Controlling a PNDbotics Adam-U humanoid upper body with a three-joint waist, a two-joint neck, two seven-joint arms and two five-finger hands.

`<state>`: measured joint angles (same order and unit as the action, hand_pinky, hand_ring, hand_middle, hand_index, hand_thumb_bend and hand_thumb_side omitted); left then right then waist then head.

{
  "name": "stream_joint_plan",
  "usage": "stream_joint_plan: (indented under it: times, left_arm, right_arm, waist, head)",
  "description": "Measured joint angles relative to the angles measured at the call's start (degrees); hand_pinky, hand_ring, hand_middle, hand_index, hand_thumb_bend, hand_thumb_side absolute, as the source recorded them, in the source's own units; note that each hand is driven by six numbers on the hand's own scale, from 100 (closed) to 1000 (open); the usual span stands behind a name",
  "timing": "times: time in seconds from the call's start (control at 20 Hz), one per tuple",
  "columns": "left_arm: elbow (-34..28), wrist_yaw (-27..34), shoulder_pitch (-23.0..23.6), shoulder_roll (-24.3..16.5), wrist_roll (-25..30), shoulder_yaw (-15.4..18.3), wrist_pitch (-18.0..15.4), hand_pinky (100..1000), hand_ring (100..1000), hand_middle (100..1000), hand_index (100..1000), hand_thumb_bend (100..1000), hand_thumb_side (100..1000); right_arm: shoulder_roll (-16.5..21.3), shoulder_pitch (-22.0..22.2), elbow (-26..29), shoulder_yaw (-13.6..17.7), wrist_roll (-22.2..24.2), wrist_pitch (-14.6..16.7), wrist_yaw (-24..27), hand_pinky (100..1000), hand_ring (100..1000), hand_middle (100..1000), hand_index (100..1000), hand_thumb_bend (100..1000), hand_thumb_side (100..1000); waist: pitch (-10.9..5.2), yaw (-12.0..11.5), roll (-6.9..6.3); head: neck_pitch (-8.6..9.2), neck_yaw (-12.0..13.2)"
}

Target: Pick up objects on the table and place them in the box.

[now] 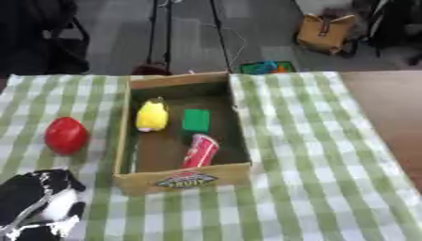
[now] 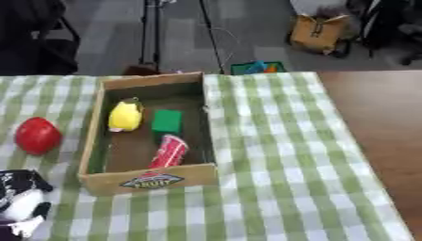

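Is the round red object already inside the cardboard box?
No, the round red object lies on the green checked cloth, left of the cardboard box.

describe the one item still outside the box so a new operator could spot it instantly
Start at the open cardboard box on the green-checked cloth. Look just past its left wall: a round red object sits alone on the cloth, above the robot hand in the lower-left corner. Unlike the yellow toy, green block and red can, it lies outside the box.
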<state>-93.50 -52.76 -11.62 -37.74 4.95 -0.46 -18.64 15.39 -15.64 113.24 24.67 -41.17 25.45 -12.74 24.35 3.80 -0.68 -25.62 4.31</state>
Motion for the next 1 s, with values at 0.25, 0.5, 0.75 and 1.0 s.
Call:
stream_joint_plan:
  times: [0.25, 0.5, 0.75, 1.0]
  left_arm:
    - [0.51, 0.36, -0.54, 0.00, 0.29, 0.00, -0.32, 100, 231, 293, 315, 100, 348]
    - [0.55, 0.46, -0.83, -0.02, 1.27, 0.00, -0.84, 100, 210, 251, 274, 100, 342]
    - [0.55, 0.89, -1.23, -0.38, 4.17, 0.00, -0.84, 100, 193, 200, 214, 100, 332]
    - [0.53, 1.56, -1.66, -0.66, 7.84, -0.01, -0.49, 100, 189, 190, 203, 100, 319]
  right_arm:
    - [0.00, -0.03, 0.00, 0.00, 0.00, 0.00, 0.32, 552, 520, 439, 517, 100, 616]
    - [0.00, -0.05, 0.00, 0.00, 0.01, -0.01, 0.66, 551, 520, 439, 517, 100, 612]
    - [0.00, -0.05, 0.00, 0.00, 0.01, -0.01, 0.73, 551, 520, 439, 517, 100, 598]
    - [0.00, -0.04, 0.00, 0.00, 0.01, -0.04, 0.73, 551, 520, 439, 517, 100, 592]
  waist:
    - [-0.02, 0.01, 0.00]
    - [-0.02, 0.01, -0.06]
    - [-0.10, 0.05, -0.36]
    - [-0.32, 0.08, -0.64]
  head:
    - [0.03, 0.00]
    - [0.03, -0.09]
    - [0.03, -0.46]
    - [0.03, -0.59]
